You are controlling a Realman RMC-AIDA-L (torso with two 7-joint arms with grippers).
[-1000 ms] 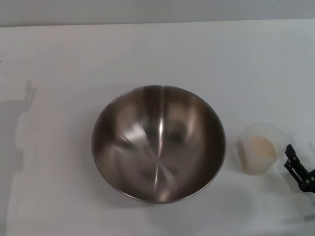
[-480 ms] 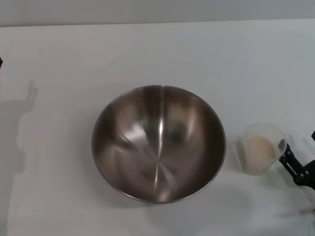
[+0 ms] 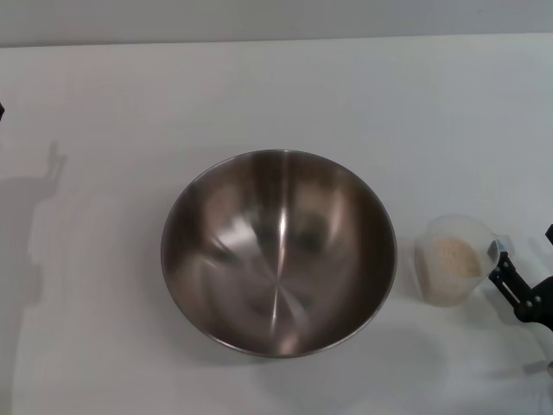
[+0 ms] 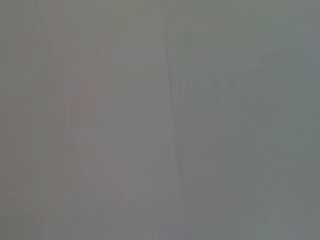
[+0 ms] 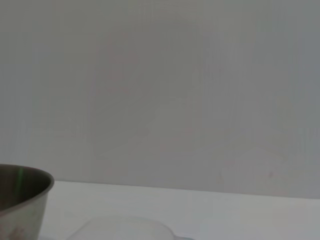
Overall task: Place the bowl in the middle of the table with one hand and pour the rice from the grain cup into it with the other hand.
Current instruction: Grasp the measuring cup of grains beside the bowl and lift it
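The stainless-steel bowl sits upright in the middle of the white table, with nothing inside it. The clear grain cup stands to its right and holds off-white rice. My right gripper is open at the table's right edge. Its nearer finger is right beside the cup's rim, and I cannot tell whether it touches. The right wrist view shows the bowl's rim and the cup's rim. Only a dark sliver of my left gripper shows at the left edge.
The left arm's shadow lies on the table at the left. A grey wall runs behind the table's far edge. The left wrist view shows only a plain grey surface.
My right gripper has shifted slightly farther away and closer to the cup, and a second finger now shows at the right edge. A sliver of the left gripper still shows at the left edge.
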